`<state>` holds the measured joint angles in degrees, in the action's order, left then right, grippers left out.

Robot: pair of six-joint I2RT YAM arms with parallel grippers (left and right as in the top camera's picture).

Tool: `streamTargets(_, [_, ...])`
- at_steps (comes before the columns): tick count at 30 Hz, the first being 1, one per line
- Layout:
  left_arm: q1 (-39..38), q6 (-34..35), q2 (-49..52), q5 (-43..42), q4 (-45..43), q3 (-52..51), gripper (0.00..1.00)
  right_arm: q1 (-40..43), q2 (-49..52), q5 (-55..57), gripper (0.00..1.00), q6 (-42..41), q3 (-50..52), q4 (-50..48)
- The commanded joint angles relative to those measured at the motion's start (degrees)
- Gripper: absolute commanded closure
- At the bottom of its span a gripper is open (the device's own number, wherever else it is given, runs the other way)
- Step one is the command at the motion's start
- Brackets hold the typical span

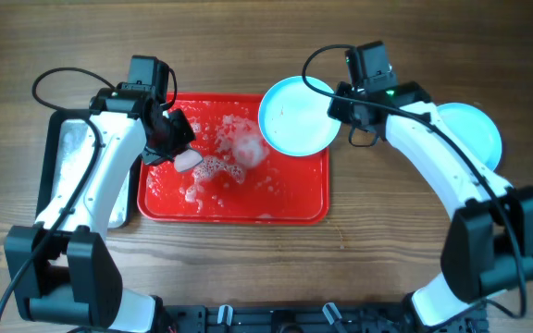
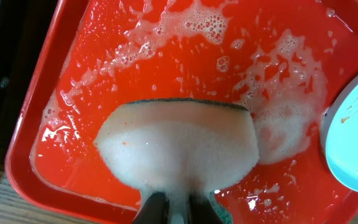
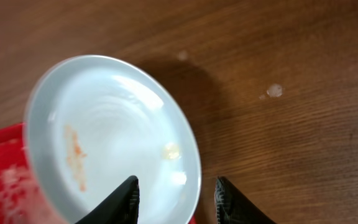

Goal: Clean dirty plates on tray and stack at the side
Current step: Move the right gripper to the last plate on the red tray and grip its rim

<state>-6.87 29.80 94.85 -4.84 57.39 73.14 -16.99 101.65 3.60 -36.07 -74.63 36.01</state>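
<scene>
**A:** Where's the plate?

**B:** Plate point(image 1: 294, 116) overlaps the tray's point(image 1: 234, 219) far right corner. It looks propped on the rim, with a small part out over the table point(image 1: 248, 55). There's an orange smear point(image 3: 74, 155) on its face, so it isn't clean yet.

**A:** How will it handle?

**B:** My judgement is stiff, light, wet and soapy, so slippery. I can't tell the material, so treat it as breakable. Pinch it across the lip on the side away from the tray. The flat middle gives you nothing to grip.

**A:** Grippers?

**B:** Your right gripper point(image 3: 179, 200) has its jaws part way apart and straddles the plate's edge. One finger is over the face and one is past the rim. It isn't clamped and holds nothing. Your left gripper point(image 2: 178, 210) is closed tight on the sponge point(image 2: 176, 146), over the tray's left half. Foam point(image 2: 284, 118) is spread across the tray floor.

**A:** Counts?

**B:** Two plates are in view. One is this plate. The second plate point(image 1: 477, 129) lies flat on the table, well apart to the right and partly hidden by your right arm point(image 1: 433, 157). I see no third. There's one tray, one sponge and one pan point(image 1: 63, 166), which is just beside the tray's left edge.
</scene>
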Motion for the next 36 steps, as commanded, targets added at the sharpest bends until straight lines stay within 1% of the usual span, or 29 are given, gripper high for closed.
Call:
streamTargets(1, [-0.09, -1.11, 0.52, -0.48, -0.11, 0.68, 0.96, -0.68, 5.09, 3.65, 0.60, -1.46, -0.46, -0.11])
streamTargets(7, [-0.11, -1.09, 0.52, -0.48, -0.09, 0.68, 0.96, -0.68, 9.40, 0.37, 0.59, -1.40, -0.46, -1.81])
streamTargets(12, [-0.11, -1.11, 0.52, -0.48, 0.09, 0.68, 0.96, -0.79, 9.60, 0.22, 0.71, 0.11, -0.39, -2.56])
streamTargets(16, [-0.09, -1.11, 0.52, -0.48, 0.09, 0.68, 0.96, -0.79, 9.66, 0.24, 0.85, 0.13, 0.22, -3.52])
streamTargets(24, [-0.11, -1.11, 0.52, -0.48, 0.26, 0.68, 0.96, -0.79, 12.07, 0.20, 0.87, 1.64, 0.46, -3.87])
streamTargets(25, [-0.09, -1.11, 0.52, -0.48, 0.26, 0.68, 0.96, -0.79, 12.22, 0.20, 0.88, 1.62, 0.46, -3.89])
streamTargets(27, [-0.11, -1.11, 0.52, -0.48, 0.26, 0.68, 0.96, -0.79, 12.52, 0.13, 0.96, 1.64, 0.46, -3.85])
streamTargets(32, [-0.09, -1.11, 0.52, -0.48, 0.24, 0.68, 0.96, -0.79, 11.26, -4.46, 0.96, 5.88, 0.39, -4.44])
streamTargets(36, [-0.09, -1.11, 0.52, -0.48, 0.24, 0.68, 0.96, -0.79, 7.32, -7.61, 0.96, 8.07, 0.39, -3.13])
